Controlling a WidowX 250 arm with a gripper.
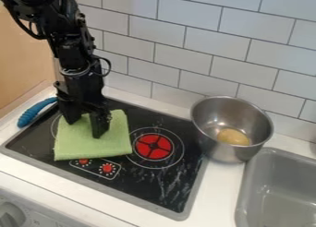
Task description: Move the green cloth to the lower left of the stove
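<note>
The white tabletop (220,194) holds a black stove (145,187) with the green cloth (93,146) on it, a metal bowl (229,152) by the stove's right edge, a blue handle (31,114) left, a grey sink (281,165).

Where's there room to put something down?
The white counter strip between stove and sink, in front of the bowl, and the stove's corner between the red burner and that strip. The stove's left is crowded: gripper, green cloth.
</note>
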